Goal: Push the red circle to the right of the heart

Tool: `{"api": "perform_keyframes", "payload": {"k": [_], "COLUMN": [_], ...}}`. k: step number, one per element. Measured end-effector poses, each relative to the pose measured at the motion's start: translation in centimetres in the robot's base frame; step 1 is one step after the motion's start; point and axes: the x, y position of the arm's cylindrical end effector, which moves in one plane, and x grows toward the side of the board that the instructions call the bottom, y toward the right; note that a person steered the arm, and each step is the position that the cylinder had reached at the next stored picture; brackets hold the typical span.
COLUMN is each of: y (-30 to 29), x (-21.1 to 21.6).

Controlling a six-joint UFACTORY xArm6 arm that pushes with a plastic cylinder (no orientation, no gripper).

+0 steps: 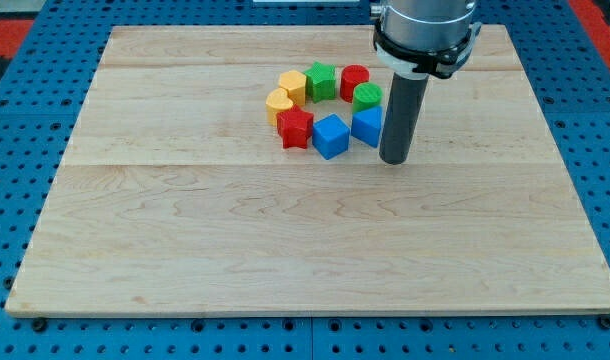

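Near the table's [185, 250] top centre, eight blocks are ringed together: the red circle [354, 78] is seen at the upper right, the yellow heart [278, 103] at the left. My tip [394, 159] is set just right of a blue block [368, 125], possibly touching. No claw is fitted.

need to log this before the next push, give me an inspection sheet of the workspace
surface: wooden board, pale planks.
job's things: red circle at the ring's top right; yellow heart at its left.
clutter: yellow block, green star, green block, red star, two blue blocks.
tip: my tip just right of the right blue block.
cables: nothing seen.
surroundings: blue perforated base.
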Motion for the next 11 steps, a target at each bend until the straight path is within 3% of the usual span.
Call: {"api": "perform_keyframes", "payload": {"k": [2, 5, 7, 9, 11], "y": [2.5, 2.6, -1.9, 3.4, -1.3], "x": [0.0, -14.2, -13.6, -13.0, -12.2]}}
